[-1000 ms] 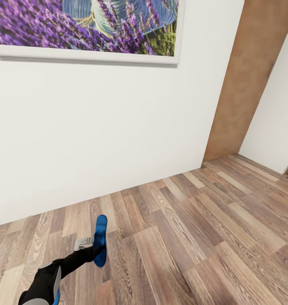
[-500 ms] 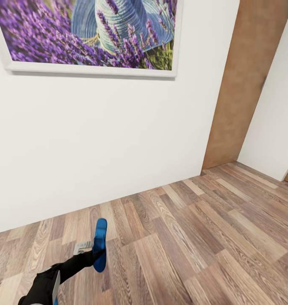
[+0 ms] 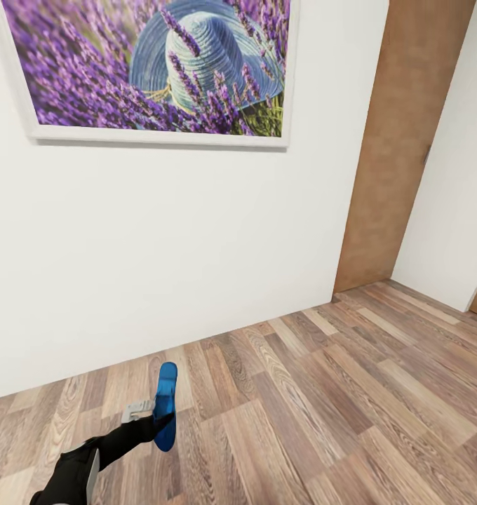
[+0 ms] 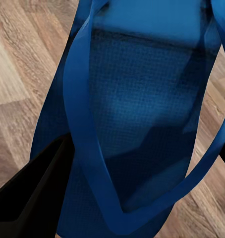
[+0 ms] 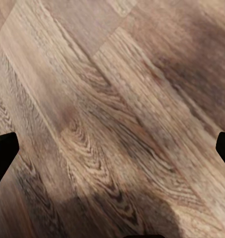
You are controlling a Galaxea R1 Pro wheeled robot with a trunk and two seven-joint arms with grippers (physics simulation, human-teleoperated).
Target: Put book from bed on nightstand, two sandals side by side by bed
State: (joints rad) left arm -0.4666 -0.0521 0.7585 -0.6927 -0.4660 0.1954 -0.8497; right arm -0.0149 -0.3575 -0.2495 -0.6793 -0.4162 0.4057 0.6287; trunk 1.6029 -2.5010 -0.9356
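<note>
Standing on edge at lower left, one blue sandal (image 3: 165, 405) is clamped by the left gripper (image 3: 156, 415), long axis pointing toward the wall (image 3: 182, 245); the right gripper's fingers (image 5: 3, 151) are spread wide.

Black left arm (image 3: 91, 456), grey panel, pale bracket.

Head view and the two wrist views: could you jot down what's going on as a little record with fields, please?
Place: room with white wall, wood-plank floor
On wall: framed lavender-and-hat picture
Doorway: brown door at right
Left end effector: shut on a blue sandal, held on edge above the floor
Left wrist view: sandal's sole and straps close up
Right end effector: open, nothing between its fingers, floor beyond
</note>
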